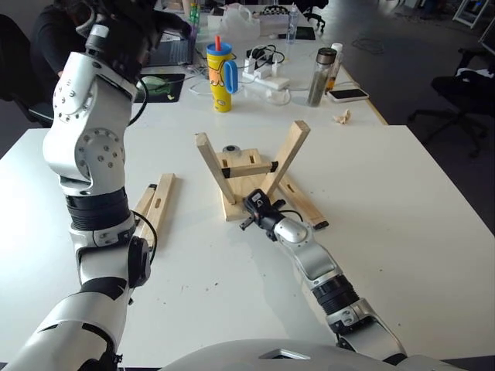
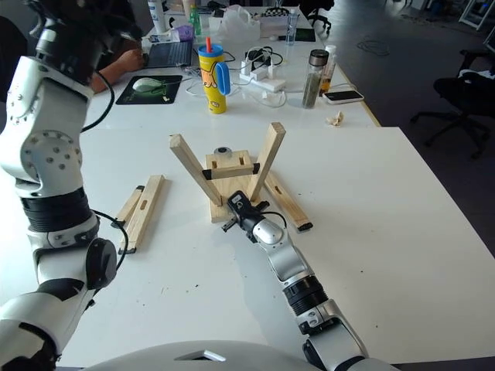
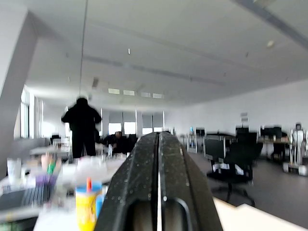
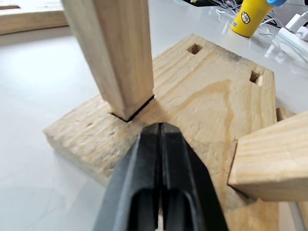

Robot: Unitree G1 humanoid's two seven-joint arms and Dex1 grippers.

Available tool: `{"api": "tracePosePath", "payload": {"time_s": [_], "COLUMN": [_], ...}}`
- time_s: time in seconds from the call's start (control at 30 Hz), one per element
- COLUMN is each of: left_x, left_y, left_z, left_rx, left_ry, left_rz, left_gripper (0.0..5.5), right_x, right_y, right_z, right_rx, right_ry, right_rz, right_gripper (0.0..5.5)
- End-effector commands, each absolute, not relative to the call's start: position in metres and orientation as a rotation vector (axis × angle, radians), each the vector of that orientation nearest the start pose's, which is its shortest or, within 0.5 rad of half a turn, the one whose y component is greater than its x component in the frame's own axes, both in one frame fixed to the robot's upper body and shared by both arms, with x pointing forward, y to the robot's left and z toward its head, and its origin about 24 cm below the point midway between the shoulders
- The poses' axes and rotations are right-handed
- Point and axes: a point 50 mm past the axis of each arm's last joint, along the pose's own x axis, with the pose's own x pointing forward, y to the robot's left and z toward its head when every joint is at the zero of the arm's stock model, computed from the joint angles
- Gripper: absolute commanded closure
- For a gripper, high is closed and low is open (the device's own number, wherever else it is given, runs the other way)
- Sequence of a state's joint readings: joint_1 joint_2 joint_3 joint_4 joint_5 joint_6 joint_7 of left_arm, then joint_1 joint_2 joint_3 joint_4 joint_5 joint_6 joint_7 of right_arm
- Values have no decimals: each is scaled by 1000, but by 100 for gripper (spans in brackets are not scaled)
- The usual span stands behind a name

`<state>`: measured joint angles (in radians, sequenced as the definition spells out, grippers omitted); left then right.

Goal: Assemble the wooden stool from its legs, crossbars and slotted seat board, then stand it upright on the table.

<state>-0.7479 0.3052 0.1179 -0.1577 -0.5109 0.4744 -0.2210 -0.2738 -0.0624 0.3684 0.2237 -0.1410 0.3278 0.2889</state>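
Wood parts lie on the white surface (image 1: 402,201) in the head view. The seat board (image 1: 236,202) lies flat near the middle, with two legs (image 1: 215,166) standing in it, tilted apart, and a crossbar (image 1: 249,168) between them. Two loose bars (image 1: 158,202) lie side by side to its left, and another bar (image 1: 303,205) lies just beside its right edge. The right tool (image 1: 254,207) sits at the board's near edge.

From the left wrist, the left tool (image 3: 159,137) points out into the room, fingers pressed together with nothing between them.

From the right wrist, the right tool (image 4: 160,129) is closed and empty. Its tip is over the seat board, just beside the foot of one of the legs (image 4: 115,48). Two empty slots (image 4: 194,48) lie farther along the board.
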Motion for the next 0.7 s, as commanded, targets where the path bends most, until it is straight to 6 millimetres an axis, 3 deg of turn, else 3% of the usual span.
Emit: {"api": "tracePosePath", "payload": {"time_s": [0.03,0.07,0.1,0.23,0.3,0.37,0.5,0.6,0.7], "left_x": [292,291,300,333,329,319,295,278,268], "left_y": [127,126,128,144,157,168,181,189,184], "left_z": [56,54,67,150,186,206,211,192,159], "left_rx": [-51,-62,-62,-61,-43,-46,-25,-5,-24], "left_ry": [377,383,322,-71,-260,-373,-434,-364,-201], "left_rz": [-390,-377,-351,-204,-98,0,110,149,118], "left_gripper": [548,548,548,548,548,548,548,548,548], "right_x": [240,242,244,248,253,257,267,276,279], "right_y": [-76,-76,-77,-76,-70,-61,-46,-38,-31], "right_z": [-47,-45,-44,-44,-37,-28,-15,-8,2], "right_rx": [-353,-354,-352,-344,-325,-306,-306,-306,-268], "right_ry": [694,690,686,677,616,554,477,444,410], "right_rz": [683,684,678,672,680,714,744,738,752], "right_gripper": [550,550,550,550,550,550,550,550,550]}}
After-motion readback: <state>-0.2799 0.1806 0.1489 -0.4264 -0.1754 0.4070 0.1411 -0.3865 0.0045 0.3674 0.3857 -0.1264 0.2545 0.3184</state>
